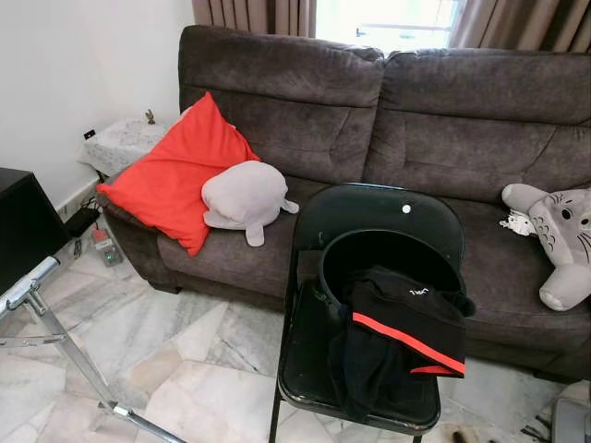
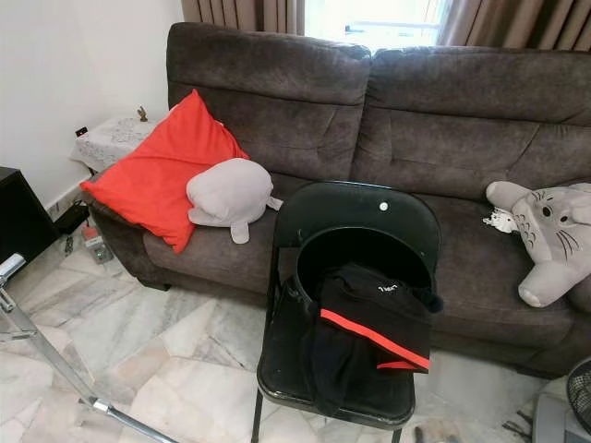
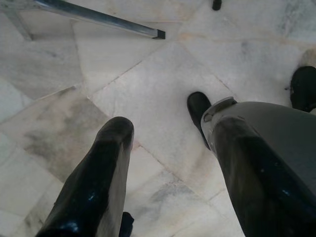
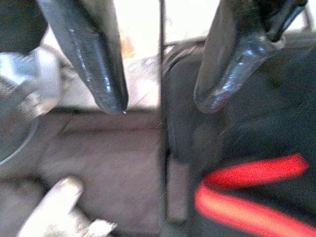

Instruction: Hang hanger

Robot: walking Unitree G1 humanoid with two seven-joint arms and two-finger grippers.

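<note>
- A black folding chair [image 1: 369, 210] stands on the marble floor [image 1: 185, 341] in front of a dark brown sofa [image 1: 443, 120]. A round black bucket [image 1: 343, 251] sits on its seat, against the backrest.
- A black garment [image 1: 406, 323] with a red stripe is draped over the bucket's front rim and spills down onto the seat. Small white lettering shows near its top fold.
- No hanger can be picked out from the dark cloth and bucket, so its place cannot be told.
- The right gripper [image 4: 163, 106] is short of the chair with its two black fingers [image 4: 89, 54] spread well apart and nothing between them. The red stripe lies below one finger and the sofa's brown seat below the other. This wrist view is blurred.
- The left gripper [image 3: 168, 123] points down at the floor, its fingers [image 3: 106, 168] likewise parted and empty. A metal bar [image 3: 98, 17] crosses the tiles beyond them.
- On the sofa's left end, a red cushion [image 1: 175, 175] leans against the armrest corner, and a pale grey plush [image 1: 245, 196] rests against it.
- At the sofa's right end lies a grey plush toy with whiskers [image 1: 565, 231].
- A slanted metal frame [image 1: 65, 341] stands on the floor at the robot's left, beside a black cabinet [image 1: 23, 221].
- A small table [image 1: 125, 138] with a lace cloth sits by the wall past the sofa's left arm.
</note>
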